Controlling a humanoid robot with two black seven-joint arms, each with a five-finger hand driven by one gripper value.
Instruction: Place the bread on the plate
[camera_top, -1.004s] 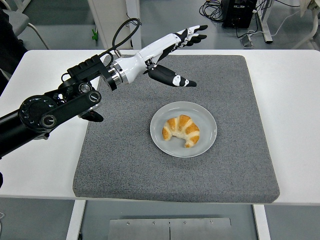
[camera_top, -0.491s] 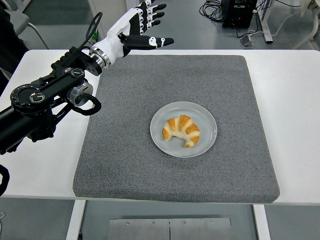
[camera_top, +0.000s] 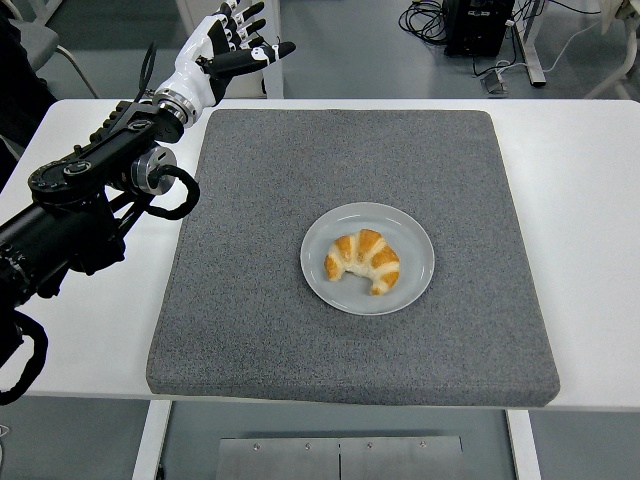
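Bread (camera_top: 363, 262) far from left hand (camera_top: 222, 50)

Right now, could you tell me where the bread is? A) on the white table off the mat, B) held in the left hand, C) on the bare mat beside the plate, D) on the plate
D: the bread lies on the plate in the middle of the mat, while the left hand is open and empty up at the table's far left corner.
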